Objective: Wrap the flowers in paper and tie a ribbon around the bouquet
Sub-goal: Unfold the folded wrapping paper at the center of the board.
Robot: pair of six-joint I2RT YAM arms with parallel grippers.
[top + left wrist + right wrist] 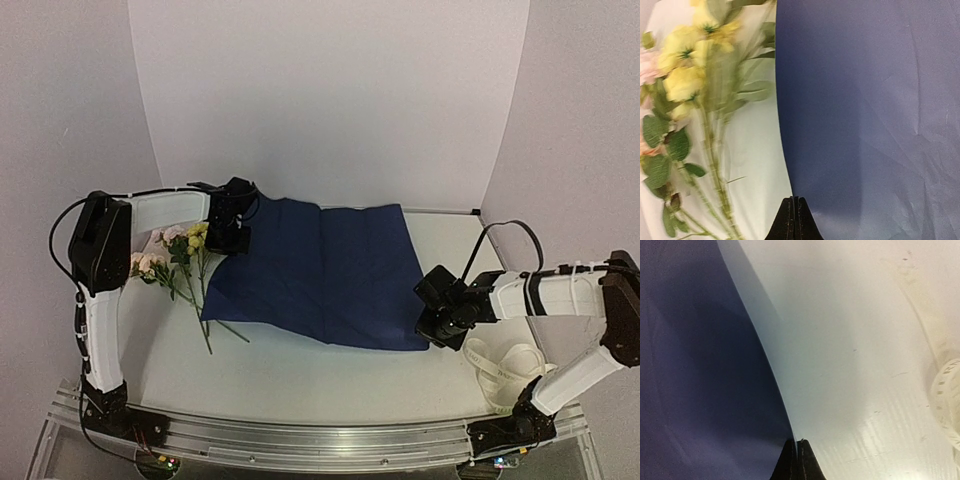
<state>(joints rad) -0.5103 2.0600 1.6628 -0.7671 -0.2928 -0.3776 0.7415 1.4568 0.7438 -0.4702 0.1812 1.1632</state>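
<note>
While the paper (320,270) lies spread on the worktop (300,375), the top view puts the left tool (232,240) at its far left corner and the right tool (432,330) at its near right corner. The flowers (175,255) lie just left of the sheet and the ribbon (505,365) is coiled to the right. Left wrist: the tool is clamped on the paper's edge. Right wrist: the same.

Robotics laboratory test cell indicated, plain white tabletop (300,385) enclosed by bare pale backdrop panels (330,100), ribbed aluminium mounting rail (320,440) fitted along near edge, black-and-white jointed left arm (100,300) and right arm (570,292) bolted there, black cable (58,228) left exposed
</note>
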